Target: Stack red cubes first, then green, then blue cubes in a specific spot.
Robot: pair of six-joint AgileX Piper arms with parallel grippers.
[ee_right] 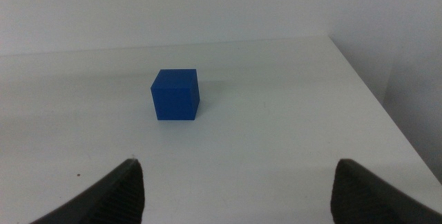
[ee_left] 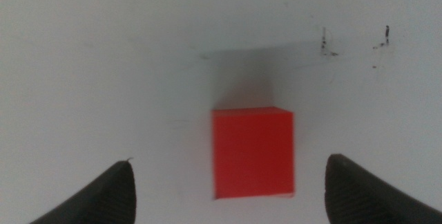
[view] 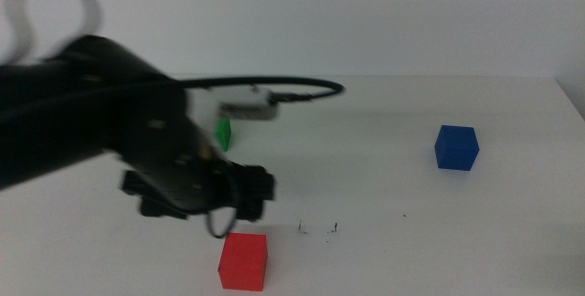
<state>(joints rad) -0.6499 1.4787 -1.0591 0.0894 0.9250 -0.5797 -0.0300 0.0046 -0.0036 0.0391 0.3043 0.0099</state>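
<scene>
The left arm reaches in from the left of the middle view, blurred, its left claw (ee_left: 228, 189) poised above the red cube (view: 243, 261) at the near edge of the white tabletop (view: 411, 241). In the left wrist view the two dark jaws stand wide apart with the red cube (ee_left: 253, 153) between them, touching neither. The cube has no long axis; it sits flat, its faces roughly square to the jaws. The green cube (view: 223, 133) lies farther back, mostly hidden behind the arm, only a sliver showing. Just right of the red cube, two tiny black tick marks (view: 317, 229) mark the specific spot. Far right sits the blue cube (view: 456, 147), flat and well apart from the rest. The right claw (ee_right: 235, 196) hangs open, well short of the blue cube (ee_right: 175, 95); it is out of the middle view.
</scene>
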